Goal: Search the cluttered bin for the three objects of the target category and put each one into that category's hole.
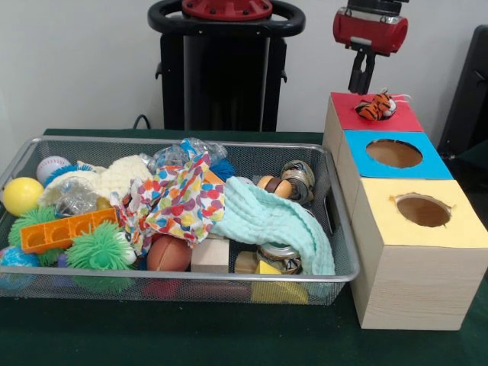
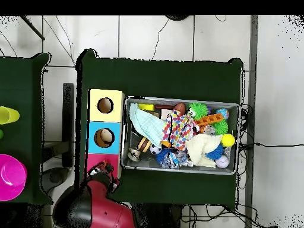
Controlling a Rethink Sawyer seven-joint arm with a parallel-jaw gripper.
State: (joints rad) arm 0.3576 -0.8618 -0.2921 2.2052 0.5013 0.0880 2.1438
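A small orange, black-striped tiger toy point(image 1: 376, 107) lies on the red top point(image 1: 347, 114) of the wooden sorting box, where a hole cannot be seen. My gripper point(image 1: 362, 76) hangs just above it, apart from it, under the red wrist point(image 1: 370, 30). The blue section has a round hole point(image 1: 393, 153) and the yellow section a ragged hole point(image 1: 423, 210). In the overhead view the gripper point(image 2: 102, 172) sits over the red section point(image 2: 104, 160). The wire bin point(image 1: 339, 252) holds a spotted cloth point(image 1: 179, 202), a mint cloth point(image 1: 267, 221) and several toys.
In the bin are a yellow ball point(image 1: 21, 195), a white baseball point(image 1: 52, 168), green spiky balls point(image 1: 99, 248), an orange block point(image 1: 65, 231), a brown football point(image 1: 168, 254) and wooden blocks point(image 1: 210, 255). A pink bowl point(image 2: 12, 177) and yellow cup point(image 2: 7, 114) stand on a side table.
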